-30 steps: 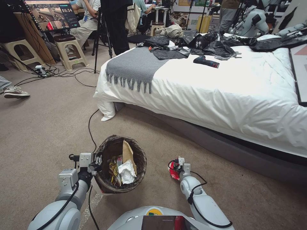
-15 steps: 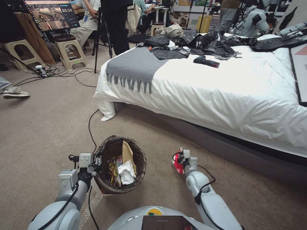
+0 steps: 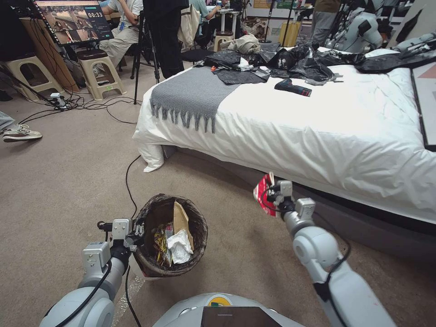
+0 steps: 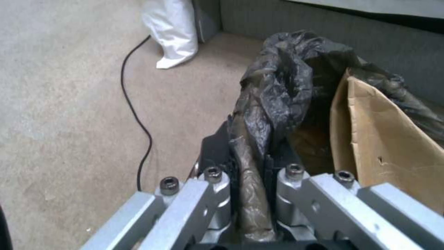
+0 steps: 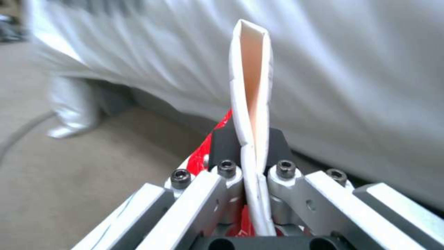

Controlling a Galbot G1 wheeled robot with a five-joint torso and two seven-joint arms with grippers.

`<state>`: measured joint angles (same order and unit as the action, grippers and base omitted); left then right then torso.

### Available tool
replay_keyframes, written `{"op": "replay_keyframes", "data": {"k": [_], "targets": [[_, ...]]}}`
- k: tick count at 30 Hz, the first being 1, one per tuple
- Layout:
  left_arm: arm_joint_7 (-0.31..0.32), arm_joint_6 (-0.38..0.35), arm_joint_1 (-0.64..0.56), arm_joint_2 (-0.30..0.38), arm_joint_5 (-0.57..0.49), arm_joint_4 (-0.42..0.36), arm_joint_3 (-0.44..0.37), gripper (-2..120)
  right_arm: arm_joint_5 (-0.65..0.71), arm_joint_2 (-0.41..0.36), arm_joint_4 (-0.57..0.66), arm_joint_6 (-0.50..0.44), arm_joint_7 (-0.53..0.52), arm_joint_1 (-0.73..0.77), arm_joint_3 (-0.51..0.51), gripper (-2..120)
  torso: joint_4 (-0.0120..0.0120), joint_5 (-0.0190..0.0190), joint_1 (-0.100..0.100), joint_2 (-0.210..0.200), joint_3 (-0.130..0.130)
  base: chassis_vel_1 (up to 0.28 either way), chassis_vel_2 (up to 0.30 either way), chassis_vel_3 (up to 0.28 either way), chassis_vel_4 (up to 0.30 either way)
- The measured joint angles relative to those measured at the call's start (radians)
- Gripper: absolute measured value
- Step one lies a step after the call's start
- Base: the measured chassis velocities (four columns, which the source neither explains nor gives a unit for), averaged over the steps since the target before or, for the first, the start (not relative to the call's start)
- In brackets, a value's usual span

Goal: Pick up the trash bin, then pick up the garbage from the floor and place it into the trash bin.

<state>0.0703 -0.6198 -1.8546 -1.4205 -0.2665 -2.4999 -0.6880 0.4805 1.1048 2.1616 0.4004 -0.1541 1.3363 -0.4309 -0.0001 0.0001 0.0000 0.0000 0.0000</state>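
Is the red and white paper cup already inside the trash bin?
No, the right tool holds the crushed paper cup in the air beside the bed, apart from the trash bin.

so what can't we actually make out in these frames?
- Trash bin: white wall mostly hidden by the liner bag and left gripper in the head view; base unseen.
- Litter low in the bin: covered by the brown paper bag and tissue.
- Crushed cup: print hidden, right gripper shows it edge-on.
- Bed: blurred in the right wrist view.

Flattened paper cup (image 5: 251,86) in right pincer (image 5: 252,170)
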Motion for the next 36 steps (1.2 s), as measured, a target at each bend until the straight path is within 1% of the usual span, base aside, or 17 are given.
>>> {"op": "replay_keyframes", "data": {"k": [3,4,8,10,13,15,17,20,21,24,26,28,30,32,34,35,36], "targets": [[0.001,0.0,-0.003,-0.002,0.0,0.0,0.003,7,0.06,-0.076,0.111,0.025,-0.002,-0.037,0.031,0,0.0001,0.0,0.0,0.0,0.0,0.0,0.0,0.0,0.0],[0.001,0.0,-0.003,-0.002,0.0,0.0,0.003,7,0.06,-0.076,0.111,0.025,-0.002,-0.037,0.031,0,0.0001,0.0,0.0,0.0,0.0,0.0,0.0,0.0,0.0],[0.002,-0.001,-0.008,-0.002,0.001,0.0,0.0,7,0.131,-0.136,0.177,0.052,-0.004,-0.099,0.089,0,0.0001,0.0,0.0,0.0,0.0,0.0,0.0,0.0,0.0],[0.003,-0.001,-0.01,-0.005,0.002,0.0,-0.001,7,0.177,-0.186,0.212,0.057,0.003,-0.162,0.157,0,0.0003,0.0,0.0,0.0,0.0,0.0,0.0,0.0,0.0],[0.004,-0.001,-0.01,-0.007,0.002,0.0,-0.001,7,0.19,-0.209,0.219,0.057,0.02,-0.191,0.184,0,0.0002,-0.0001,0.0,0.0,0.0,0.0,0.0,0.0,0.0],[0.005,-0.001,-0.012,-0.01,0.002,0.0,0.0,7,0.203,-0.252,0.223,0.056,0.088,-0.249,0.225,0,-0.0001,0.0,0.0,0.0,0.0,0.0,0.0,0.0,0.0],[0.006,-0.001,-0.012,-0.01,0.002,0.0,-0.001,7,0.211,-0.269,0.223,0.054,0.106,-0.276,0.247,0,-0.0001,-0.0001,0.0,0.0,0.0,0.0,0.0,0.0,0.0],[0.006,-0.001,-0.011,-0.01,0.002,0.0,-0.001,7,0.289,-0.312,0.229,0.053,0.12,-0.374,0.348,0,0.0,-0.0001,0.0,0.0,0.0,0.0,0.0,0.0,0.0],[0.006,-0.001,-0.011,-0.01,0.002,0.0,-0.001,7,0.289,-0.312,0.229,0.053,0.12,-0.374,0.348,0,0.0,-0.0001,0.0,0.0,0.0,0.0,0.0,0.0,0.0],[0.006,-0.001,-0.011,-0.014,0.002,0.0,0.003,7,0.334,-0.321,0.221,0.056,0.119,-0.472,0.46,0,0.0002,-0.0001,0.0,0.0,0.0,0.0,0.0,0.0,0.0],[0.006,-0.001,-0.01,-0.014,0.002,0.0,0.003,7,0.336,-0.322,0.218,0.058,0.118,-0.485,0.477,0,0.0002,-0.0002,0.0,0.0,0.0,0.0,0.0,0.0,0.0],[0.01,-0.002,-0.011,-0.014,-0.008,0.0,0.003,7,0.336,-0.319,0.208,0.064,0.116,-0.531,0.546,0,-0.0001,-0.0002,0.0,0.0,0.0,0.0,0.0,0.0,0.0],[0.012,-0.003,-0.011,-0.014,-0.013,0.0,0.004,7,0.336,-0.317,0.205,0.066,0.114,-0.542,0.567,0,-0.0001,-0.0002,0.0,0.0,0.0,0.0,0.0,0.0,0.0],[0.015,-0.004,-0.011,-0.014,-0.019,0.0,0.007,7,0.336,-0.305,0.202,0.073,0.108,-0.586,0.634,0,-0.0002,-0.0001,0.0,0.0,0.0,0.0,0.0,0.0,0.0],[0.015,-0.005,-0.011,-0.014,-0.02,0.0,0.007,7,0.336,-0.303,0.201,0.075,0.107,-0.593,0.644,0,-0.0001,-0.0002,0.0,0.0,0.0,0.0,0.0,0.0,0.0],[0.016,-0.005,-0.01,-0.013,-0.02,0.0,0.009,7,0.337,-0.291,0.197,0.082,0.1,-0.63,0.693,0,0.0001,-0.0002,0.0,0.0,0.0,0.0,0.0,0.0,0.0],[0.016,-0.005,-0.01,-0.013,-0.02,0.0,0.009,7,0.337,-0.291,0.197,0.082,0.1,-0.63,0.693,0,0.0001,-0.0002,0.0,0.0,0.0,0.0,0.0,0.0,0.0]]}}
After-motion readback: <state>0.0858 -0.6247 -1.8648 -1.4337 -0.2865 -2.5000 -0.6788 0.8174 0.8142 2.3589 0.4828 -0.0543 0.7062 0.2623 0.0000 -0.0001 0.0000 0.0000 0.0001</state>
